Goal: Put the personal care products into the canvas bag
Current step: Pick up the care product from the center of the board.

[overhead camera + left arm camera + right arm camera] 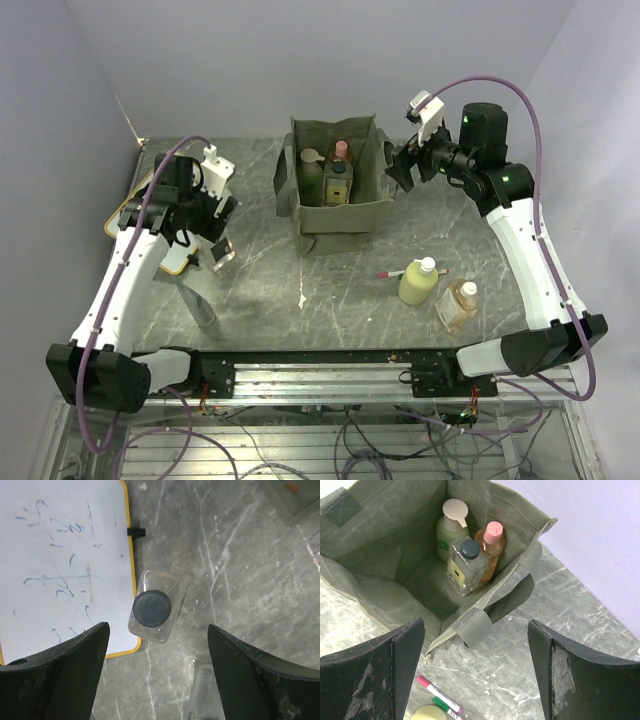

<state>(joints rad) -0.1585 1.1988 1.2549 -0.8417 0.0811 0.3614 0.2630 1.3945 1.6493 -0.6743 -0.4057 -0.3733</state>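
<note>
- Olive-green canvas bag (385,540): yellow-green bottle (445,537), slim orange bottle (492,550), clear square bottle (466,570) upright inside.
- Left jaws wide over black-lidded clear jar (152,608); right jaws wide beside bag.

The olive canvas bag (335,215) is stood open at the far middle of the worktop (330,290). Inside it, upright, are held a green bottle (451,527), an orange bottle (492,545) and a square clear bottle (467,567). A yellow-green bottle (418,280) and an amber bottle (457,305) are found nearer, to its right, and a black-lidded jar (152,609) is stood upright at the left
</note>
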